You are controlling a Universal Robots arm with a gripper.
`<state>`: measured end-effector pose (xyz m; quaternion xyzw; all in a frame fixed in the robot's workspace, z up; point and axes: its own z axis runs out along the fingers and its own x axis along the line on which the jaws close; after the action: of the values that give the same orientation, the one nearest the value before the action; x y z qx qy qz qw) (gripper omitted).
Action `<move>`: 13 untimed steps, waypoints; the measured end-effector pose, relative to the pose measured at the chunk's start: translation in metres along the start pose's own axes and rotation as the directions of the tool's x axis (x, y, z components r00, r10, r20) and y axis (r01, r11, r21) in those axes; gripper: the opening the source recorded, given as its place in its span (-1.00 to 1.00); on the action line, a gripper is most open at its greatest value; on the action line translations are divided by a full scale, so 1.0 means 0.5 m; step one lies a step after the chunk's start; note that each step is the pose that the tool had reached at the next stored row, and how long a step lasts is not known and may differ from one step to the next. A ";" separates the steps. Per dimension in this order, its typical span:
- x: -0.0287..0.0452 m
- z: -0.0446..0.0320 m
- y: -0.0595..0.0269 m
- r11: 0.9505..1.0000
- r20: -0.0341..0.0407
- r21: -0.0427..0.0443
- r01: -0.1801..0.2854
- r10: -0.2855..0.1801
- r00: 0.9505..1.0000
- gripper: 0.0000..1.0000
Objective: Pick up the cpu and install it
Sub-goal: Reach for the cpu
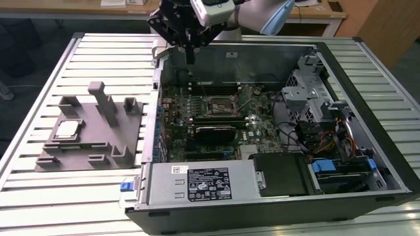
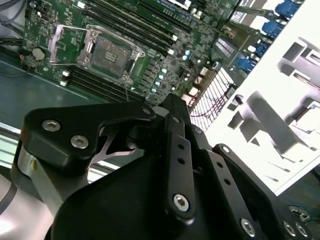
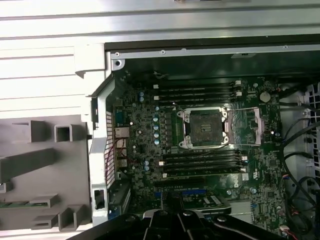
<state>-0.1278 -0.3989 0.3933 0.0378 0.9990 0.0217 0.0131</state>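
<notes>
The cpu (image 1: 68, 129), a small square chip with a silvery top, lies flat in a pocket of the grey fixture block (image 1: 98, 147) on the exterior view's left. My gripper (image 1: 190, 62) hangs high over the far wall of the open computer case (image 1: 341, 194), well away from the chip. Its fingers (image 2: 172, 107) are shut together into one thin black point with nothing between them. The black-framed socket (image 1: 220, 104) on the green motherboard stands with its metal lid swung open, and shows in both wrist views (image 3: 205, 127) (image 2: 111, 52).
The case lies on its side on a slatted metal table (image 1: 105, 54). Memory slots (image 3: 202, 90) flank the socket. A drive cage (image 1: 308, 93), cables (image 1: 328, 142) and a power supply (image 1: 196, 184) crowd the exterior view's right and near side. Upright fixture posts (image 1: 105, 101) stand near the chip.
</notes>
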 end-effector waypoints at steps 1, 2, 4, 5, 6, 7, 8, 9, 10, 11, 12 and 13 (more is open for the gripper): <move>0.003 0.000 0.000 1.000 0.000 0.000 0.000 0.000 1.000 -0.79; 0.006 0.000 0.000 1.000 0.000 0.000 0.000 0.000 1.000 -0.79; 0.015 0.000 -0.001 1.000 0.000 0.000 0.000 0.000 1.000 -0.79; 0.020 -0.001 -0.001 1.000 0.000 0.000 0.000 0.000 1.000 -0.79; 0.025 -0.001 -0.002 1.000 0.000 0.000 0.000 0.000 1.000 -0.79; 0.029 -0.001 -0.002 1.000 0.000 0.000 0.000 0.000 1.000 -0.79; 0.035 -0.001 -0.003 1.000 0.000 0.000 0.000 0.000 1.000 -0.79; 0.040 -0.001 -0.003 1.000 0.000 0.000 0.000 0.000 1.000 -0.79; 0.045 -0.001 -0.003 1.000 0.001 0.000 0.000 0.000 1.000 -0.79; 0.051 -0.001 -0.004 1.000 0.001 0.000 0.000 0.000 1.000 -0.79; 0.057 -0.002 -0.004 1.000 0.001 0.000 0.000 0.000 1.000 -0.79; 0.063 -0.002 -0.005 1.000 0.001 0.000 0.000 0.000 1.000 -0.79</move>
<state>-0.1593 -0.3990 0.3933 0.0378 0.9990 0.0218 0.0137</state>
